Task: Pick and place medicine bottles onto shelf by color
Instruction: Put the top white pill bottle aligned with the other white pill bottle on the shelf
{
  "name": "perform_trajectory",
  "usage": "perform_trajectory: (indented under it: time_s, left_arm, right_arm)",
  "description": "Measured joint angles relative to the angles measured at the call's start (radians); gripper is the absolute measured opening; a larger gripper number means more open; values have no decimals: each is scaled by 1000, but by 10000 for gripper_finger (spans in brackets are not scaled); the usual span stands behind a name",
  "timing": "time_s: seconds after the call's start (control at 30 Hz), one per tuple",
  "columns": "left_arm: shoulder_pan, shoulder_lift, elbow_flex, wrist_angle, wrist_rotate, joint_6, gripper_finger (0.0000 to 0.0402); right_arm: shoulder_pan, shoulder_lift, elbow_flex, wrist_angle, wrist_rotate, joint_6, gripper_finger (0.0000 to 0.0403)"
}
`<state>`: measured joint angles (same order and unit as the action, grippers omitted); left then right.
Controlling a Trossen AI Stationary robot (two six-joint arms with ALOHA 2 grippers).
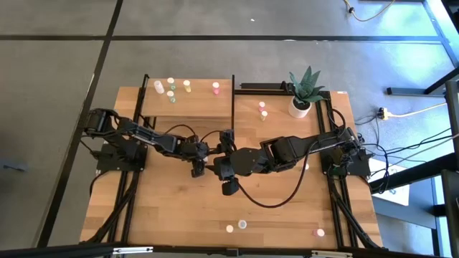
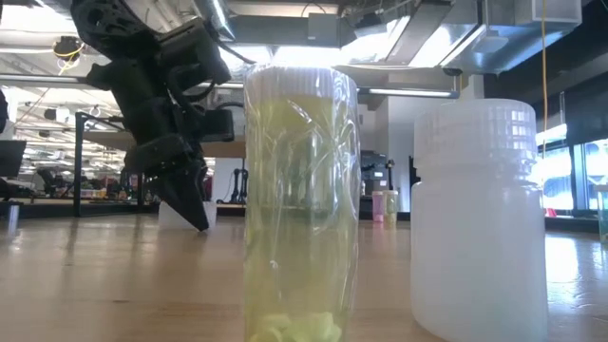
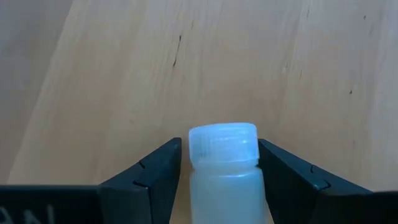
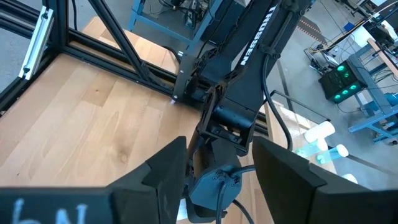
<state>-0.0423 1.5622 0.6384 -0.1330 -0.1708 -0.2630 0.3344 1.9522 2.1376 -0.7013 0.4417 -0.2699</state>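
My left gripper (image 1: 197,170) is at the table's middle, fingers slanting down, part open around a white bottle with a white cap (image 3: 224,146). In the low view its fingertips (image 2: 199,223) reach the tabletop. My right gripper (image 1: 217,169) is open and empty just right of it; its wrist view (image 4: 217,186) looks past its fingers at the left arm. The shelf (image 1: 197,107) stands at the far left and carries several bottles: white (image 1: 159,87), green (image 1: 172,95), yellow (image 1: 187,84), pink (image 1: 215,87). My left gripper has the white bottle's cap end between its two fingers (image 3: 289,180), not yet closed on it. The fingers come from above at a slant and lie along the bottle, whose cap end points away past the fingertips. The bottle appears to lie on the table (image 2: 171,217).
A pink (image 1: 262,106) and a yellow bottle (image 1: 264,114) stand on the table right of the shelf, beside a potted plant (image 1: 301,106). Three bottles stand near the front edge (image 1: 229,228) (image 1: 242,223) (image 1: 319,231); two fill the low view (image 2: 299,199) (image 2: 480,218).
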Motion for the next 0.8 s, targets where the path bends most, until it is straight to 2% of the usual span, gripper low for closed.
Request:
perform_trajectory:
  time_s: [0.43,0.57,0.8]
  left_arm:
    - [-9,7,0,21,-6,10,136]
    - [-9,7,0,20,-1,5,132]
    - [-29,-63,-2,-22,23,-109,130]
  right_arm:
    - [-1,0,0,0,1,0,186]
    - [-1,0,0,0,1,0,186]
    - [-1,0,0,1,1,0,186]
